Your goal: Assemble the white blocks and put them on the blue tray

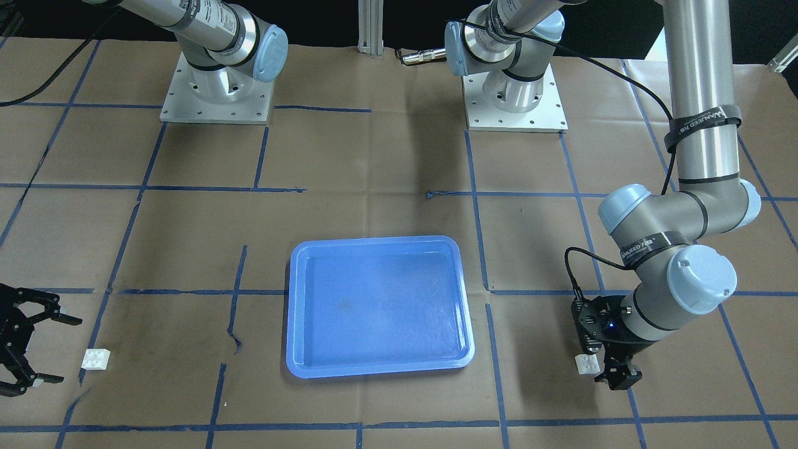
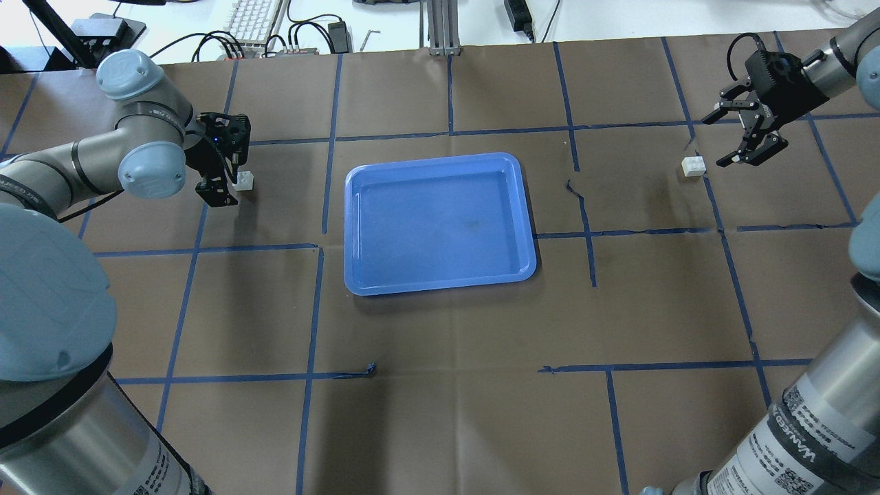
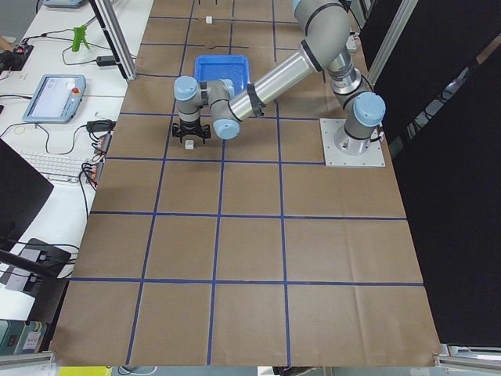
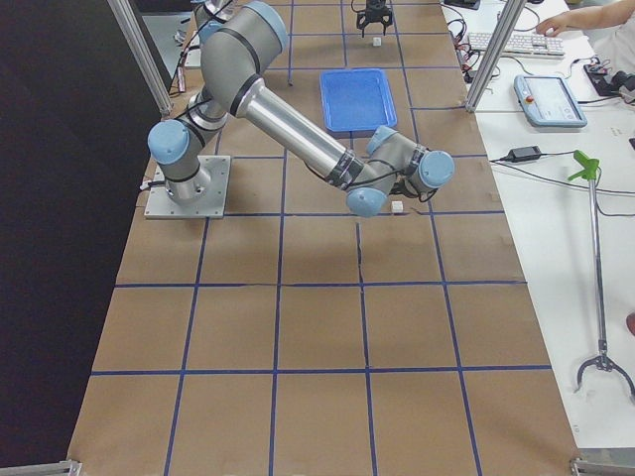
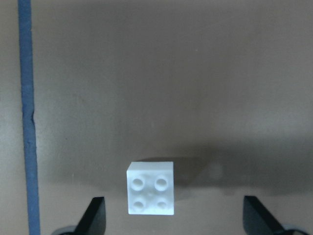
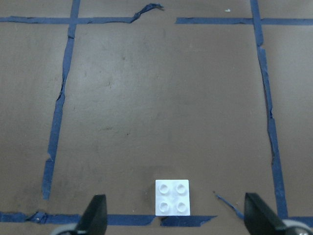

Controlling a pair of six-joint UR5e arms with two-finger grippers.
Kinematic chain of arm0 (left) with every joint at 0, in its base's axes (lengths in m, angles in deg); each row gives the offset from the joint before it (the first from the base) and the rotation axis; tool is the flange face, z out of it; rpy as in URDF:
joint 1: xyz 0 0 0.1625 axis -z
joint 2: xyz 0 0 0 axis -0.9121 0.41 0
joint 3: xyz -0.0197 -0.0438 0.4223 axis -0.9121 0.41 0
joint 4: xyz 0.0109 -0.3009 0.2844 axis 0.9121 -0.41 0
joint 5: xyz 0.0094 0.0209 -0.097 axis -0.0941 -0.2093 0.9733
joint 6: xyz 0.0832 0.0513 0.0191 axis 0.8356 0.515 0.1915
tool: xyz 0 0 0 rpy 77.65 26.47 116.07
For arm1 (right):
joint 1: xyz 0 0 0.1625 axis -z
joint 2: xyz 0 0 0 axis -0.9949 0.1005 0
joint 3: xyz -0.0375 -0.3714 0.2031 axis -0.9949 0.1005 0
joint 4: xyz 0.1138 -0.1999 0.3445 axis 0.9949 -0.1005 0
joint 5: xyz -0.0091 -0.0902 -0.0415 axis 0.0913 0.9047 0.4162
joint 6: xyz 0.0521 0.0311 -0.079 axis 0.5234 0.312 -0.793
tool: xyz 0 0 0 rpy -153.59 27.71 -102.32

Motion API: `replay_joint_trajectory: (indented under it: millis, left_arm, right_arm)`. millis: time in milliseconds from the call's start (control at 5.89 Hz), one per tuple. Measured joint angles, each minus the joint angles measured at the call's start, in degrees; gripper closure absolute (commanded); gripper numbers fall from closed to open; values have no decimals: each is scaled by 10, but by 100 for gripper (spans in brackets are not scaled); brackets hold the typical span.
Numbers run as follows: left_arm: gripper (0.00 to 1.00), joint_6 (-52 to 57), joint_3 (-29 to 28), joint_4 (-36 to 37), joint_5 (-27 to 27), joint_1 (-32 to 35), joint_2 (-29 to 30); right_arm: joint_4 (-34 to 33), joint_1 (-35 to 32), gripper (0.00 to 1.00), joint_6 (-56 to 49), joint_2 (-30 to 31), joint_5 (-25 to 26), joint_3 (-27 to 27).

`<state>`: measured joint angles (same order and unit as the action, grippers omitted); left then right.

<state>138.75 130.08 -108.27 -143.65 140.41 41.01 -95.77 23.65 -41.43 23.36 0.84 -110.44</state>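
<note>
Left white block (image 5: 150, 188): square, four-studded, sitting between left gripper's (image 2: 230, 181) parted fingers (image 5: 95, 215).
Right white block (image 6: 172, 197): lying near right gripper (image 2: 718, 141), likewise gaping.

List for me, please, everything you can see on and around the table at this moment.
Table: one, brown paper with a blue tape grid.
Blue tray: one, blue, empty, mid-table.
White blocks: two, white, on the paper; one left of the tray in the overhead view, the other right of it.
Keyboard: one, white, beyond the table's far edge.
Left arm, right arm: grey with pale blue caps.
Left claw: black, open, fingers either side of its block.
Right claw: black, open, just short of its block.
</note>
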Motion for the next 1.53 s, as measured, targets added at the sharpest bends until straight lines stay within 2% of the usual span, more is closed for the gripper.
replay_joint_trajectory:
  millis: [170,339,509,679,848,1188,1527]
  left_arm:
    - [41,0,-2,3,9,0,6]
    - [62,-1,-2,4,15,0,8]
    - [74,-2,-2,4,19,0,8]
    - [76,-2,-3,5,20,0,7]
    - [76,-1,-3,5,20,0,4]
    - [77,-6,-4,-9,35,19,-20]
    - [77,-61,-4,-35,50,103,-53]
  right_arm:
    - [0,7,1,-12,-15,-28,-1]
    - [0,14,1,-22,-27,-41,-1]
    - [0,17,1,-26,-36,-42,-2]
    - [0,18,1,-28,-44,-40,-2]
    - [2,19,8,-30,-49,-38,-2]
    - [4,19,46,-30,-53,-37,-2]
    - [1,19,61,-29,-53,-36,-2]
